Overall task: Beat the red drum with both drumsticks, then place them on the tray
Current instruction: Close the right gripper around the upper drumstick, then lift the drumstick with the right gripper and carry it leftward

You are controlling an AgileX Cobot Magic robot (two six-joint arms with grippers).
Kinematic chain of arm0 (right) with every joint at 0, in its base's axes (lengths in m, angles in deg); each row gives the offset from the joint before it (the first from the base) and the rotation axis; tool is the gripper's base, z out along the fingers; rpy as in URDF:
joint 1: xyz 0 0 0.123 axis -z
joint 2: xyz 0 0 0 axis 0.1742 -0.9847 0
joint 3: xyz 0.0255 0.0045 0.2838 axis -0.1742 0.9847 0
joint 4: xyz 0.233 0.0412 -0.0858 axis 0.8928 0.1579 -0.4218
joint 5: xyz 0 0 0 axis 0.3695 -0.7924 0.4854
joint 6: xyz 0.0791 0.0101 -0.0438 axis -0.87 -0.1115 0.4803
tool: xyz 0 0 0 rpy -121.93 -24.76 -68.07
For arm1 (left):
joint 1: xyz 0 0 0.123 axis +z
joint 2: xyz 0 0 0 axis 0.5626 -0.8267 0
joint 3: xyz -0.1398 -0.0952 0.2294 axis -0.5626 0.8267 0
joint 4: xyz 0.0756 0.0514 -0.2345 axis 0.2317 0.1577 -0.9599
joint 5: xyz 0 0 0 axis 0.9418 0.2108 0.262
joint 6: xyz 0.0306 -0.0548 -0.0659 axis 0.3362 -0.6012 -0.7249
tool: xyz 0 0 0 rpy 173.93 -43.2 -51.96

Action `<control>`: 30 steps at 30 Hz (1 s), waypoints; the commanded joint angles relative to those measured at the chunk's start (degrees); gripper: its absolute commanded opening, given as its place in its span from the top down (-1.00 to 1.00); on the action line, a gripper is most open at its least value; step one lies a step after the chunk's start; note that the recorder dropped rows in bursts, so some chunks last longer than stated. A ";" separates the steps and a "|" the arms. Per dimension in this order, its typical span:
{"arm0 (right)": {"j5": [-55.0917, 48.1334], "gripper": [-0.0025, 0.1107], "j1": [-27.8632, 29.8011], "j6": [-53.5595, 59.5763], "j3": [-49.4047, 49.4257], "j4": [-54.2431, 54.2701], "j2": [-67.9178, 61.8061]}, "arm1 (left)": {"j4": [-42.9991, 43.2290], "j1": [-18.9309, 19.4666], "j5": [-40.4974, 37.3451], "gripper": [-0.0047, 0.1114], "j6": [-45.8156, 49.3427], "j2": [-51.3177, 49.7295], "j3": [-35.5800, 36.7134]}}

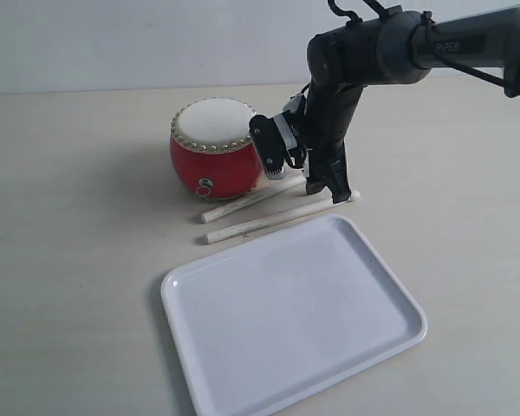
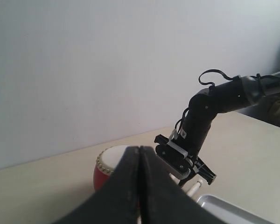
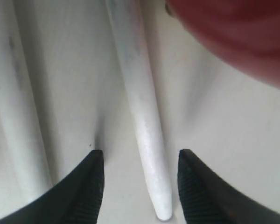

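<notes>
Between tray point(image 1: 295, 316) and red drum point(image 1: 215, 160), two drumsticks point(image 1: 260, 224) on the table point(image 1: 69, 260).

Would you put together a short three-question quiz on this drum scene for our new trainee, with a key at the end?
1. True or false: both drumsticks lie on the table, between the red drum and the tray.
2. The right tool is: A) shut on the tray's rim; B) open, astride one drumstick; C) shut and empty.
3. Fill in: the left tool is ___ (open or shut).
Key: 1 true; 2 B; 3 shut.
</notes>
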 commanded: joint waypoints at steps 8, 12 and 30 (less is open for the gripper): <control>0.11 0.16 0.38 0.58 -0.32 -0.21 -1.39 | 0.23 0.05 -0.02 0.92 -0.14 0.18 0.29; -0.58 0.39 0.38 0.58 -0.32 -0.06 -1.39 | 0.23 0.05 -0.02 0.92 -0.14 0.18 0.29; -2.52 0.96 0.38 0.58 -0.32 -1.68 0.90 | 0.23 0.05 0.08 0.92 -0.15 0.18 0.29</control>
